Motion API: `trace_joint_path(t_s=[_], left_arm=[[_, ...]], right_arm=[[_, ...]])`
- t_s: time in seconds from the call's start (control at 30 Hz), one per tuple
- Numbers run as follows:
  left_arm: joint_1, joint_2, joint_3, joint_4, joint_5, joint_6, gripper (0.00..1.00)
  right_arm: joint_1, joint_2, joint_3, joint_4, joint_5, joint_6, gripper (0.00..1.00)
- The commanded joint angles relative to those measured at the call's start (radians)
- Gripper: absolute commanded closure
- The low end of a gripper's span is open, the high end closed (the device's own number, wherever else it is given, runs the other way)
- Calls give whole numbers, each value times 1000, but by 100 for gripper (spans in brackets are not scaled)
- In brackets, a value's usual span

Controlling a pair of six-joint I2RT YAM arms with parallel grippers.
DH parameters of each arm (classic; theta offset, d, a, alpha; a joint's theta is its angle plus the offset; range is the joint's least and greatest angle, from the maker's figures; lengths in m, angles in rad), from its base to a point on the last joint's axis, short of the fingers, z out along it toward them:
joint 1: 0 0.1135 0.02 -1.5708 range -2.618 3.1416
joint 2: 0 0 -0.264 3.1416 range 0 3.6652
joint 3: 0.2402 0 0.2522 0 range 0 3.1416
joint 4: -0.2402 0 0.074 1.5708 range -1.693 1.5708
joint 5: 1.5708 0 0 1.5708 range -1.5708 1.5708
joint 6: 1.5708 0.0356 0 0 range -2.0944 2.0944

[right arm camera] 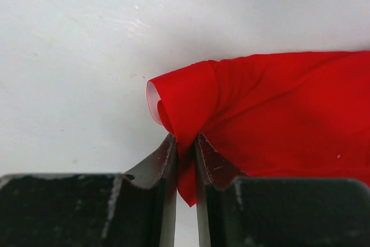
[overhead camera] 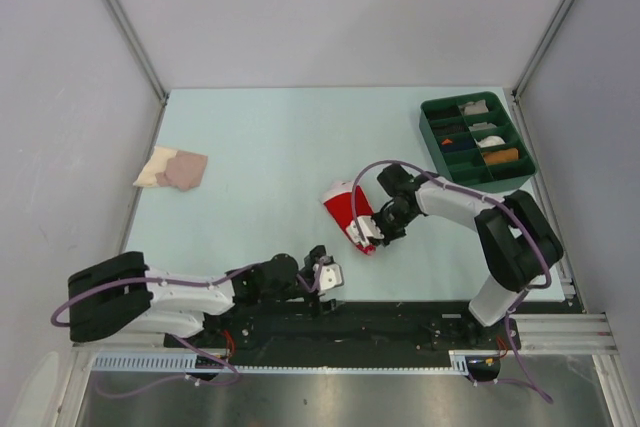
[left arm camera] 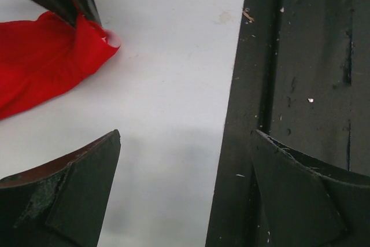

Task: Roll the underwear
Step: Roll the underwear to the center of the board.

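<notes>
From above, the underwear (overhead camera: 347, 209) lies mid-way across the table (overhead camera: 250, 147), its long axis running far-left to near-right. My right gripper (overhead camera: 372, 234) is at its near end. My left gripper (overhead camera: 326, 274) is just nearer still, apart from it.

Left wrist: my left jaws gape wide with nothing between them, the red cloth ahead and off to one side.

Right wrist: my right jaws pinch a curled corner of the underwear, which stretches away rightward. I judge the roll should follow that axis.
</notes>
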Motion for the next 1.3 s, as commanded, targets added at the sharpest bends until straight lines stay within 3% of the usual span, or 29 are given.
trace_joint_path(t_s=[0.0,0.33,0.9,1.0,1.23,1.27], left_arm=[[-55,83,57,165,-56,74,4],[-109,254,123,309,-105,63,10],[-111,495,312,214,-158,49,35],[-111,524,332,185,-167,43,46],[-71,543,375,78,-136,-13,98],[-63,541,378,65,-88,-24,100]], right_arm=[[12,73,63,-323,-69,96,86],[25,183,163,-512,-186,252,92],[-37,282,225,-575,-275,243,92],[-42,283,226,-581,-281,234,92],[-50,274,225,-577,-304,225,85],[-54,268,225,-572,-310,223,81]])
